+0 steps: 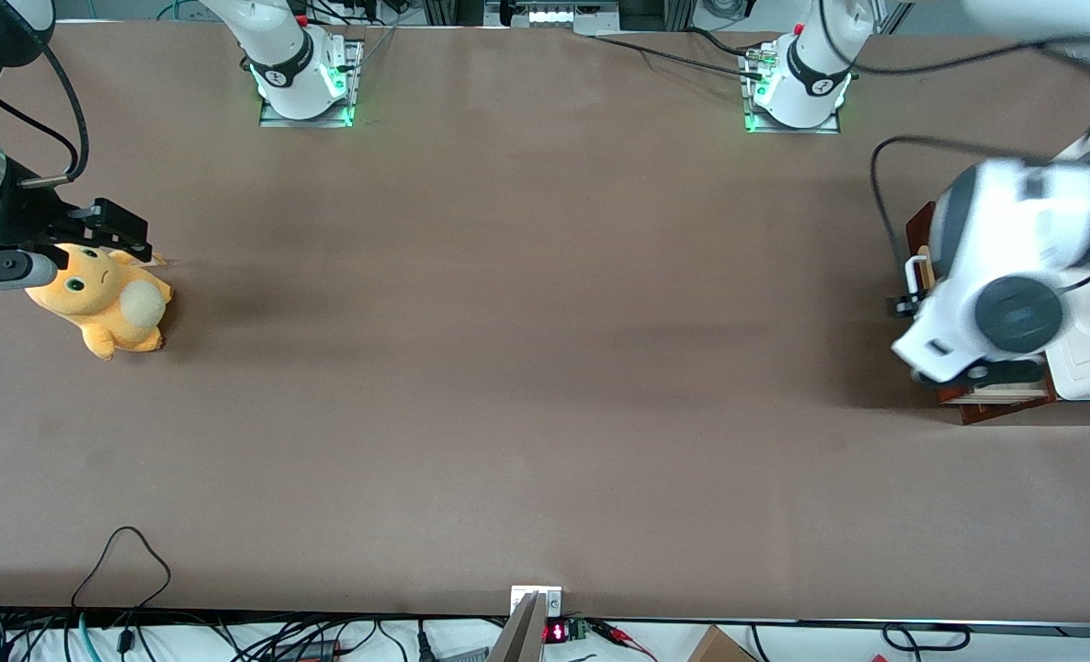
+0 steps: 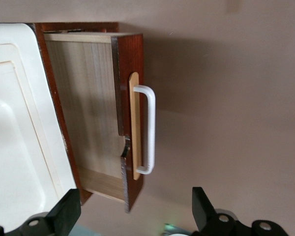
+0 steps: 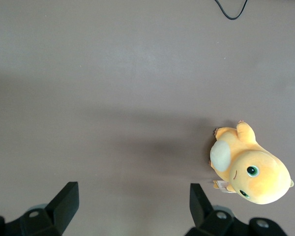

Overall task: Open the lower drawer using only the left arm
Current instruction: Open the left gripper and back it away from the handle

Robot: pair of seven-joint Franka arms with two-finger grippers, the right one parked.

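Note:
The lower drawer (image 2: pixel 129 64) stands pulled out of its cabinet, showing its pale wood inside (image 2: pixel 88 108). Its dark reddish-brown front carries a white bar handle (image 2: pixel 150 130) over a pale wood strip. My left gripper (image 2: pixel 135 216) hovers above the drawer's front corner, open, with nothing between its black fingers (image 2: pixel 68 212). It is apart from the handle. In the front view the left arm's white wrist (image 1: pixel 995 276) hangs over the drawer (image 1: pixel 920 225) at the working arm's end of the table and hides most of it.
The cabinet's white moulded top (image 2: pixel 14 123) lies beside the open drawer. An orange plush toy (image 1: pixel 108 303) lies toward the parked arm's end of the table. A thin black cable (image 1: pixel 122 552) loops over the table edge nearest the front camera.

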